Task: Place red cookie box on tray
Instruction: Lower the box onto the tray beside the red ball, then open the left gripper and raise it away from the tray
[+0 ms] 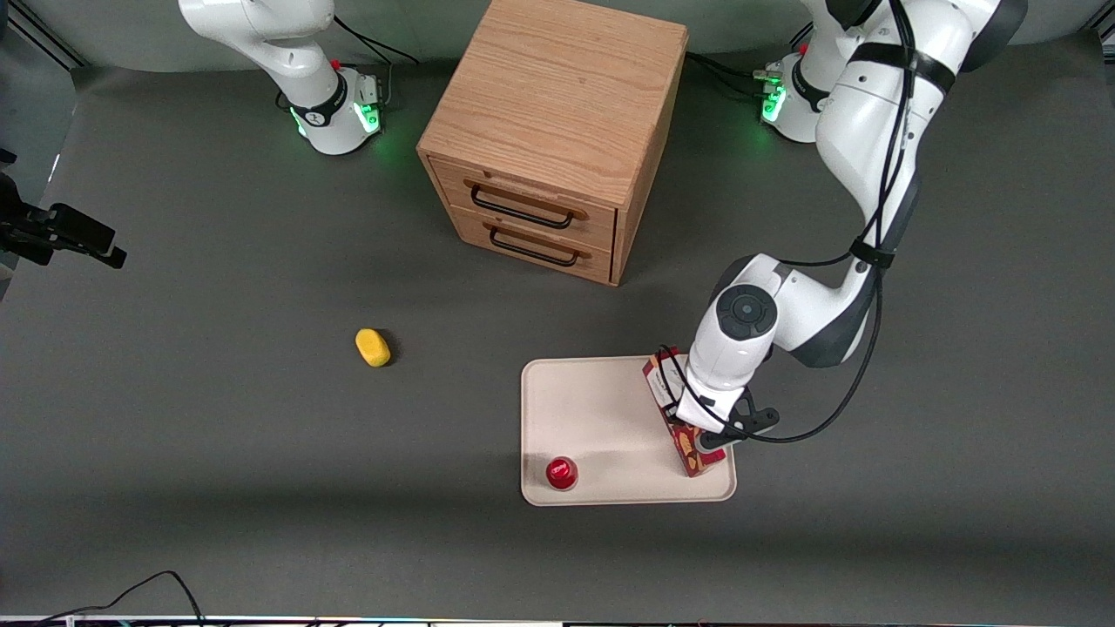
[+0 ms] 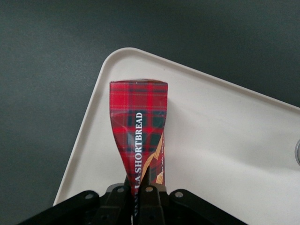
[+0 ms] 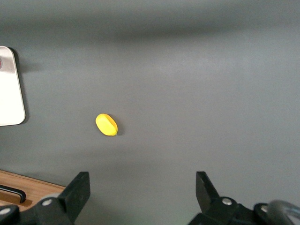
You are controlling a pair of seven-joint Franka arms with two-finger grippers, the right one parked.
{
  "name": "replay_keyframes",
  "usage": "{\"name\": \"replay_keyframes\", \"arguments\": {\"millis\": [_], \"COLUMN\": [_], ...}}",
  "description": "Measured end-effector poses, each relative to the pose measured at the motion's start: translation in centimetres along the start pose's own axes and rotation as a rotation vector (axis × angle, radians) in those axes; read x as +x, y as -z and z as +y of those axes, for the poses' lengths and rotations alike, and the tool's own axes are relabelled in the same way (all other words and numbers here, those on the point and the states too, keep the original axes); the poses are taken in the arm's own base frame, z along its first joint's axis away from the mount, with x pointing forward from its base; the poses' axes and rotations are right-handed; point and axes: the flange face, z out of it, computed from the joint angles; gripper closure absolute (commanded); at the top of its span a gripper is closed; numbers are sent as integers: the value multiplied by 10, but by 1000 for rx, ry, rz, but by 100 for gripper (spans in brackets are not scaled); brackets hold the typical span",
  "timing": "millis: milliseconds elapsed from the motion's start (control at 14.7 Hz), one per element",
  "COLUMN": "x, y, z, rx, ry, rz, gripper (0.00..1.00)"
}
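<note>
Red box (image 1: 684, 435) pinched in gripper (image 1: 697, 433), lying on tray (image 1: 601, 409) along the edge toward the working arm, can (image 1: 562, 473) well apart. Placing step, seemingly near done. Next: loosen fingers, lift straight up without dragging.

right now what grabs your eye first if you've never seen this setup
The red cookie box stands out, pinched in the left arm's end effector over the tray, along the tray edge toward the working arm's end of the table. A small red can sits on the tray's corner nearest the front camera. A wooden drawer cabinet stands mid-table, and a yellow sponge lies alone toward the parked arm's end.
</note>
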Motion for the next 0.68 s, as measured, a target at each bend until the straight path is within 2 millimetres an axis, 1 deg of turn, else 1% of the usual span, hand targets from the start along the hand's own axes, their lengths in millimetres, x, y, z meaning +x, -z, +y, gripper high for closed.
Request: {"name": "replay_keyframes", "arguments": {"millis": [68, 136, 204, 340, 476, 612, 680], "x": [2, 3, 5, 11, 21, 31, 34], "y": [0, -1, -1, -1, 4, 17, 30], "z": [0, 0, -1, -5, -8, -8, -3], "rx": [0, 1, 2, 5, 11, 63, 86], "ry": [-2, -4, -5, -4, 1, 8, 11], "rz": [5, 9, 12, 19, 23, 1, -15], "gripper": [90, 19, 0, 0, 0, 0, 0]}}
